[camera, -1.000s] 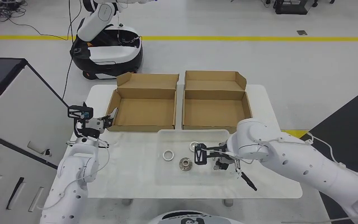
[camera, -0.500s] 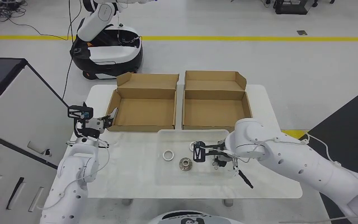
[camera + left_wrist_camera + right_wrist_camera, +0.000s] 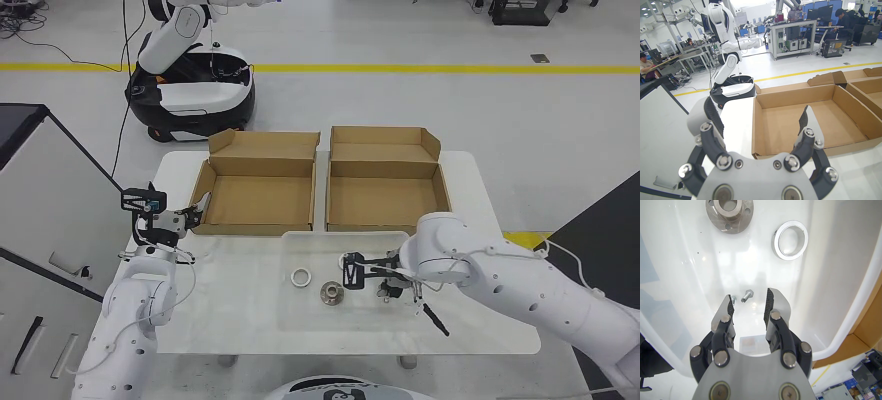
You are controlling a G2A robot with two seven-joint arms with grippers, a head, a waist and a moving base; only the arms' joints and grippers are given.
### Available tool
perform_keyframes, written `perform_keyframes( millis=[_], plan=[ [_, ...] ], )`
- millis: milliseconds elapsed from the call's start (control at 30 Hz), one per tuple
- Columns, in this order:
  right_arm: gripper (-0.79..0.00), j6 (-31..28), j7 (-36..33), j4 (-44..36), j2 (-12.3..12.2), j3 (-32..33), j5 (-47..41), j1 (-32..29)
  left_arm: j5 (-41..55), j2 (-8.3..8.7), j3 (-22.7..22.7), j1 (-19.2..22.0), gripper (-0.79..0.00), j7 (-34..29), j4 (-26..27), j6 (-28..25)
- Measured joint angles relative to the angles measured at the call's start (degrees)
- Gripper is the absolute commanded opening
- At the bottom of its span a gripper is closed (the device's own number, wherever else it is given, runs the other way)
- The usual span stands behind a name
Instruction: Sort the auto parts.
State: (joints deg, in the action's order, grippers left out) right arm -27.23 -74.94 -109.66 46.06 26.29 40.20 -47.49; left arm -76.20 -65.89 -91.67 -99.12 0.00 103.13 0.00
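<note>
A: Step in hand?
B: Picking. Right gripper (image 3: 750, 297) low in the white tray (image 3: 853, 306), jaws apart, small bolt (image 3: 747, 295) just ahead between the tips. Flange (image 3: 729, 214) and ring (image 3: 790, 240) lie beyond.
A: Next?
B: Probably lower, close on the bolt, carry to a cardboard box (image 3: 385, 195). Left gripper (image 3: 759, 113) spread wide, beside the boxes

Flange (image 3: 331, 292) beside ring (image 3: 299, 276) in tray (image 3: 310, 312)

Small bolt (image 3: 734, 298) half hidden behind right fingers (image 3: 730, 308), flange (image 3: 720, 221) cut off at the view's edge.
</note>
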Motion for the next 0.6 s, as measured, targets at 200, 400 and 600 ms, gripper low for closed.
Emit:
perform_keyframes(
  millis=[200, 400, 600],
  plan=[
    [-0.409, -0.1, -0.5, -0.4, 0.0, 0.6, 0.0, -0.3, 0.0, 0.00, 0.0, 0.0, 0.000, 0.0, 0.0, 0.0],
    [-0.422, -0.2, -0.1, 0.0, 0.2, 0.8, 0.6, -0.5, 0.0, 0.00, 0.0, 0.0, 0.000, 0.0, 0.0, 0.0],
    [-0.425, -0.4, -0.4, 0.5, 0.5, 0.8, 0.5, -0.6, 0.0, 0.00, 0.0, 0.0, 0.000, 0.0, 0.0, 0.0]
  ],
)
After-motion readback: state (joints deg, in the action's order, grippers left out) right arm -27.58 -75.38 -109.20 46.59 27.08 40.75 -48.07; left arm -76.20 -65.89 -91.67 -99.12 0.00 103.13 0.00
